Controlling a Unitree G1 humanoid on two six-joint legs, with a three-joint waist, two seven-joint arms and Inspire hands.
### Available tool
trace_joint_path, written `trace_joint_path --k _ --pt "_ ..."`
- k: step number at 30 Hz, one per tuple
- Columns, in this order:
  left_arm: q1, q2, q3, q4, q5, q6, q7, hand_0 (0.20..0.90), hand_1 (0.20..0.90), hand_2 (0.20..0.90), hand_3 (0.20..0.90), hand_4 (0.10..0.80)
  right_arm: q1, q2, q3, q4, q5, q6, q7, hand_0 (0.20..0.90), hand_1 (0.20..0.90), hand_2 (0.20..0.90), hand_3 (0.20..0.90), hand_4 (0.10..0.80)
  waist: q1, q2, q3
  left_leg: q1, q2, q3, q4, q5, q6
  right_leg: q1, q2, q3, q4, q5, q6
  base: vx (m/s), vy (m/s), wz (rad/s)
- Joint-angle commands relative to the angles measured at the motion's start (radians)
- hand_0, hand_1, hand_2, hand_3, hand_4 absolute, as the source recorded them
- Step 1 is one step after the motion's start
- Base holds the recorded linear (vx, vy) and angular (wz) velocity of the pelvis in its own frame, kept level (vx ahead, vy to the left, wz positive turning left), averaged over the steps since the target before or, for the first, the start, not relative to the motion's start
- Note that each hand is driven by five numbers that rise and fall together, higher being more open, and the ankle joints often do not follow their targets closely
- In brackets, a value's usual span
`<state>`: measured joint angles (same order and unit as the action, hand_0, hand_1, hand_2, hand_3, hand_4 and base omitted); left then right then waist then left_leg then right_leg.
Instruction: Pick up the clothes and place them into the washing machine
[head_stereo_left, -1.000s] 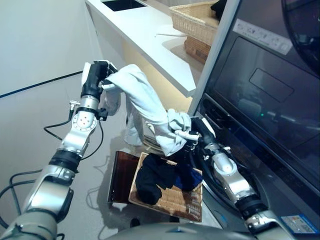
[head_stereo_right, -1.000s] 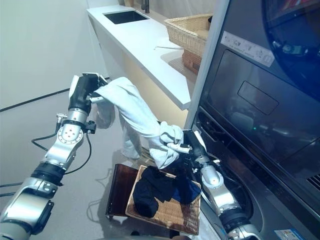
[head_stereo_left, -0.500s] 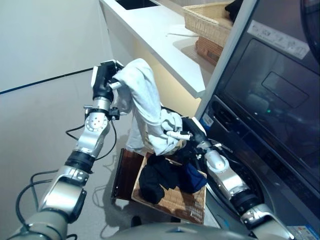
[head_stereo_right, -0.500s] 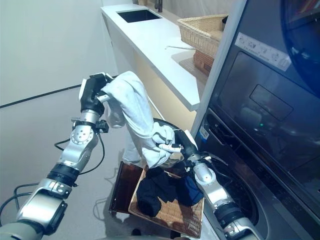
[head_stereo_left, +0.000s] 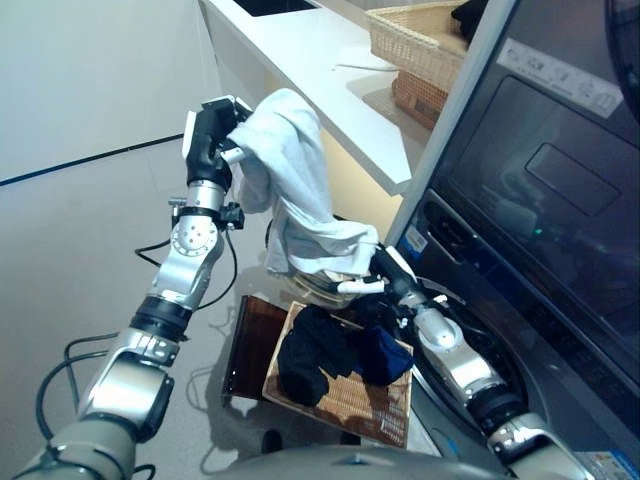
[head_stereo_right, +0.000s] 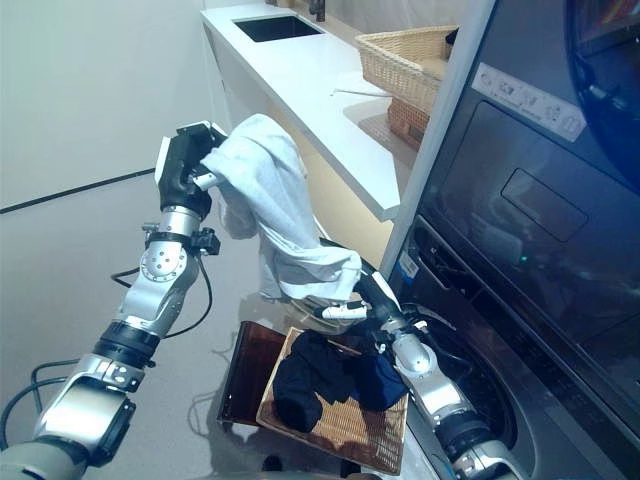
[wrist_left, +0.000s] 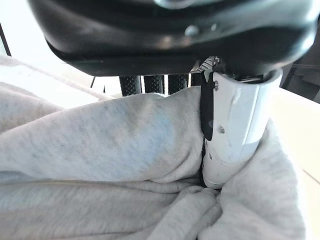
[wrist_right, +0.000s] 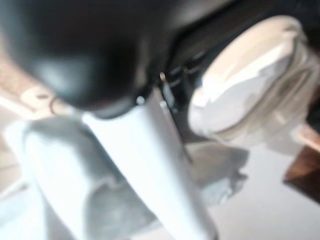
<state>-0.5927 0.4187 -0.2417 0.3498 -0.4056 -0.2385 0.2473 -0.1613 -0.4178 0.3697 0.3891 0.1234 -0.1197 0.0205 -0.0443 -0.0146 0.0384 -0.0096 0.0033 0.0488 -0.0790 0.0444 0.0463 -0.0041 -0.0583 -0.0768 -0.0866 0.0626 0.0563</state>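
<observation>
Left eye view, left hand (head_stereo_left: 208, 140) clenching grey garment (head_stereo_left: 297, 190), right hand (head_stereo_left: 385, 285) open beneath its hem.

**Laundry corner: white counter, grey floor, dark appliance front**

A plain pale wall (head_stereo_left: 90, 70) fills the far left, meeting a smooth grey floor (head_stereo_left: 70, 250) along a thin dark line. A long white table (head_stereo_right: 310, 90) runs from the far side toward the near right, with a dark sink recess (head_stereo_right: 275, 27) at its far end and a beige panel (head_stereo_right: 345, 215) below. Two wicker baskets (head_stereo_left: 415, 45) sit stacked on it. Glossy dark appliance fronts (head_stereo_left: 540, 200) occupy the right.
</observation>
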Motion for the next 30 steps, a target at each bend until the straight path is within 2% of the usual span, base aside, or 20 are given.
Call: trace_joint_path --k 1,3,5,11,20,27,30 --pt "-0.251 0.006 0.055 -0.044 -0.02 -0.142 0.008 0.2 0.2 0.2 0.2 0.3 -0.008 -0.037 -0.062 -0.04 -0.026 -0.063 0.001 0.9 0.9 0.9 0.9 0.8 0.008 -0.032 -0.112 -0.002 -0.005 -0.004 0.072 -0.094 -0.046 0.016 -0.032 -0.013 0.03 -0.06 0.036 0.0 0.0 0.0" --pt "-0.25 0.007 0.056 -0.044 -0.021 -0.142 0.007 0.2 0.2 0.2 0.2 0.3 -0.005 -0.038 -0.071 -0.038 -0.028 -0.063 -0.006 0.9 0.9 0.9 0.9 0.8 0.007 -0.032 -0.112 -0.002 -0.004 -0.004 0.073 -0.094 -0.045 0.017 -0.032 -0.013 0.03 -0.06 0.036 0.0 0.0 0.0" --pt "-0.245 0.014 0.063 -0.046 -0.035 -0.145 0.018 0.2 0.2 0.2 0.2 0.3 0.004 -0.021 -0.125 -0.02 -0.026 -0.073 -0.07 0.9 0.9 0.9 0.9 0.8 0.003 -0.029 -0.113 -0.001 -0.003 -0.003 0.074 -0.096 -0.044 0.017 -0.032 -0.012 0.031 -0.062 0.037 0.0 0.0 0.0" --pt "-0.235 0.013 0.074 -0.05 -0.066 -0.155 0.027 0.2 0.2 0.2 0.2 0.3 0.001 -0.006 -0.145 -0.022 -0.043 -0.073 -0.106 0.9 0.9 0.9 0.9 0.8 0.001 -0.024 -0.113 0.001 -0.004 -0.001 0.075 -0.099 -0.043 0.015 -0.032 -0.009 0.034 -0.063 0.037 0.005 0.003 -0.02" --pt "-0.214 0.038 0.132 -0.035 -0.099 -0.163 0.041 0.2 0.2 0.2 0.2 0.3 0.012 -0.015 -0.119 0.029 -0.086 -0.044 -0.085 0.9 0.9 0.9 0.9 0.8 0.001 -0.022 -0.111 0.005 -0.004 0.003 0.075 -0.102 -0.044 0.019 -0.032 -0.005 0.031 -0.064 0.037 0.002 0.0 -0.01" --pt "-0.221 0.097 0.174 -0.006 -0.106 -0.168 0.071 0.2 0.2 0.2 0.2 0.3 0.026 -0.019 -0.11 0.064 -0.093 -0.039 -0.077 0.9 0.9 0.9 0.9 0.8 0.002 -0.018 -0.11 0.009 -0.005 0.004 0.073 -0.103 -0.044 0.021 -0.032 -0.004 0.03 -0.064 0.038 0.0 0.0 0.0" --pt "-0.23 0.146 0.195 0.024 -0.108 -0.171 0.087 0.2 0.2 0.2 0.2 0.3 0.031 -0.021 -0.108 0.076 -0.085 -0.043 -0.069 0.9 0.9 0.9 0.9 0.8 0.005 -0.016 -0.113 0.012 -0.006 0.004 0.073 -0.104 -0.044 0.025 -0.033 -0.003 0.027 -0.064 0.039 0.0 0.0 0.0"
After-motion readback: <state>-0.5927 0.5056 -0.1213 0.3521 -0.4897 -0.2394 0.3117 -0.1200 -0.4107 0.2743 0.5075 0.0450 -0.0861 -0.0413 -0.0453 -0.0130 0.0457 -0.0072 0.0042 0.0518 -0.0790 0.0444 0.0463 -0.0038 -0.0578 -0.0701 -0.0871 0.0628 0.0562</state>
